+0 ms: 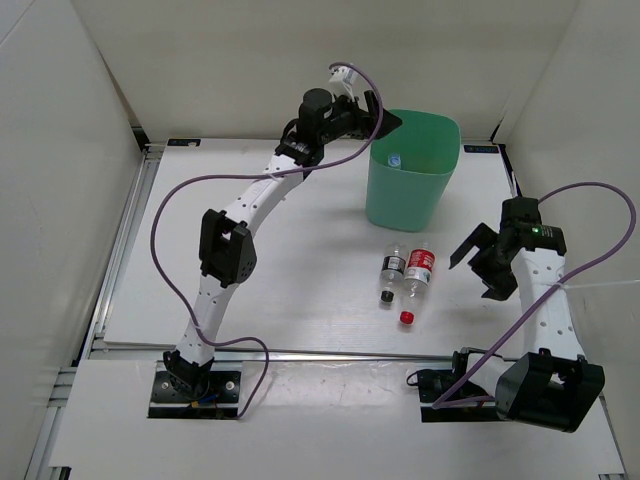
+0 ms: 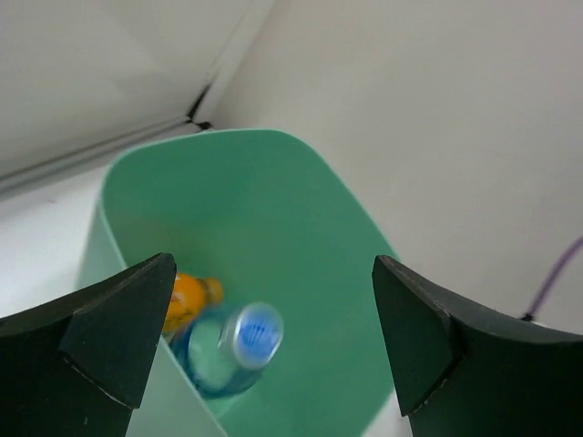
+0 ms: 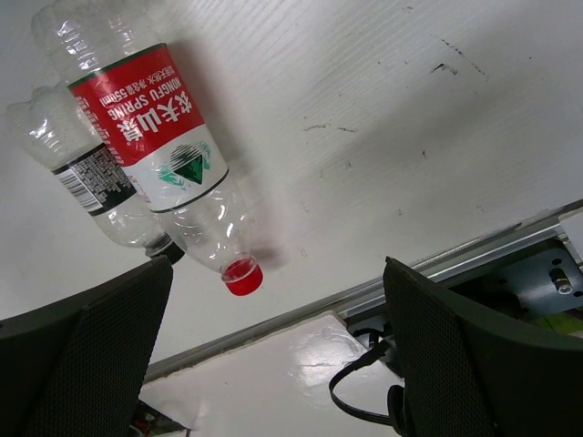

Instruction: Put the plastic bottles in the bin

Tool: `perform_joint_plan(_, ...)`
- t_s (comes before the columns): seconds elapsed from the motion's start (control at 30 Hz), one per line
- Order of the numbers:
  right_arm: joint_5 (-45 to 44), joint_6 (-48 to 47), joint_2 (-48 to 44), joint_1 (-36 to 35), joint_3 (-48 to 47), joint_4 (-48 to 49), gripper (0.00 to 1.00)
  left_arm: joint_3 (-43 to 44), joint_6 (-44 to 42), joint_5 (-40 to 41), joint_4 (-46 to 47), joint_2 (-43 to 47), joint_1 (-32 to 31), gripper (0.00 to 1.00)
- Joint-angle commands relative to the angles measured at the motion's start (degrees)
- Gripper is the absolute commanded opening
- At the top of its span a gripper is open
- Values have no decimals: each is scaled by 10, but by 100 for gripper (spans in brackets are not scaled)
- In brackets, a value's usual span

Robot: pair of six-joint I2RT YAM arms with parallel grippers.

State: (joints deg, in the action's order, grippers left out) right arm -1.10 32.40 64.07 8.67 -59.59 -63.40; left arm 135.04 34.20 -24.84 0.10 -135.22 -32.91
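Observation:
The mint-green bin (image 1: 400, 200) stands at the back of the table. My left gripper (image 1: 377, 112) hovers over its left rim, open and empty. In the left wrist view (image 2: 273, 273) the bin's inside (image 2: 301, 218) holds the amber-orange bottle (image 2: 193, 299) and the blue-label bottle (image 2: 232, 350), which also shows from above (image 1: 396, 160). The black-label bottle (image 1: 392, 268) and the red-label bottle (image 1: 419, 270) lie side by side on the table in front of the bin. My right gripper (image 1: 478, 262) is open and empty to their right. Both bottles show in the right wrist view (image 3: 150, 127), (image 3: 91, 177), beyond the open gripper (image 3: 278, 273).
A small red cap (image 1: 407, 317) sits on the red-label bottle's neck, also in the right wrist view (image 3: 242, 276). White walls enclose the table. A metal rail (image 3: 437, 264) runs along the mat's near edge.

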Motion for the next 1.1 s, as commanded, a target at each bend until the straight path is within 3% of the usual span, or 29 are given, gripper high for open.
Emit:
perform_joint_plan(0.0, 11, -16, -11, 4, -28, 1, 100, 15, -83, 45, -23, 17, -4, 100)
perform_joint_plan(0.13, 28, -3, 2, -13, -49, 6, 100, -21, -171, 88, -41, 73, -4, 100)
perform_joint_plan(0.27, 34, -3, 25, -55, -63, 13, 100, -118, -204, 175, -74, 193, 3, 100)
perform_joint_plan(0.3, 27, -3, 31, -61, -68, 13, 100, -146, -204, 192, -82, 259, 9, 100)
perform_joint_plan(0.37, 36, -3, 51, -67, -83, 13, 100, -246, -195, 237, -115, 334, 9, 100)
perform_joint_plan(0.4, 44, -3, 69, -67, -90, 13, 100, -284, -186, 303, -127, 412, 9, 100)
perform_joint_plan(0.53, 66, 2, 112, -67, -110, 13, 100, -520, -171, 382, -142, 596, -8, 100)
perform_joint_plan(0.6, 66, 7, 127, -74, -98, 13, 100, -568, -165, 405, -163, 653, -8, 100)
perform_joint_plan(0.8, 31, -14, 138, -80, -75, 55, 100, -573, -167, 405, -284, 753, -8, 100)
perform_joint_plan(1.07, 93, -21, 180, -101, -52, 146, 100, -590, -149, 398, -356, 825, -8, 100)
